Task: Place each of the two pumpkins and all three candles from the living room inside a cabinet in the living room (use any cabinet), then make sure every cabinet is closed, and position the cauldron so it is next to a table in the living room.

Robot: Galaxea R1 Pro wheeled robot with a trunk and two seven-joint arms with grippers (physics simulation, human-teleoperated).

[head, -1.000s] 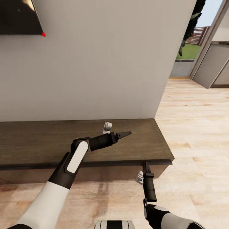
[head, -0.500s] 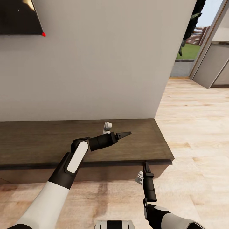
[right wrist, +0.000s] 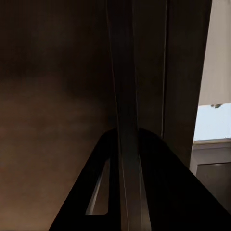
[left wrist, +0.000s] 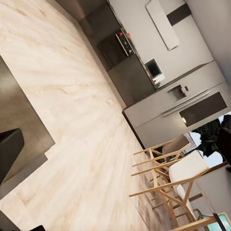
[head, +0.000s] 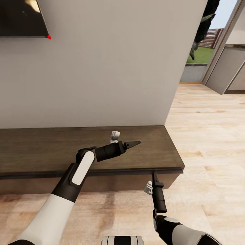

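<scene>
We stand facing the right end of the cabinet (head: 102, 149), the long dark-brown unit set low against the pale wall (head: 102, 68), with the corner of a wall-mounted screen (head: 20, 17) above it. Its flat top surface is bare in the head view, and no pumpkins, candles or cauldron appear in any of our views, so we judge that those things lie elsewhere in the room.

Our right gripper (head: 154, 175) reaches up at the front edge, just under the overhanging top near the right corner. In the right wrist view its dark fingers (right wrist: 156, 183) sit on either side of a thin vertical strip of wood, the lip of the drawer front (right wrist: 126, 120), so we read them as clamped on that edge. That hold makes sense: the fronts have no handles, so pinching the lip is the way to move a drawer. The front looks flush with the carcass, so we cannot say whether we are about to pull it open or have it shut.

Our left gripper (head: 134, 143) hovers over the top surface, pointing toward the open doorway, with its fingers spread apart and holding nothing. It is parked there out of the drawer's path. Its wrist camera looks across the light wood floor (left wrist: 82, 120) to kitchen units (left wrist: 159, 96) and wooden chairs (left wrist: 178, 178).
</scene>
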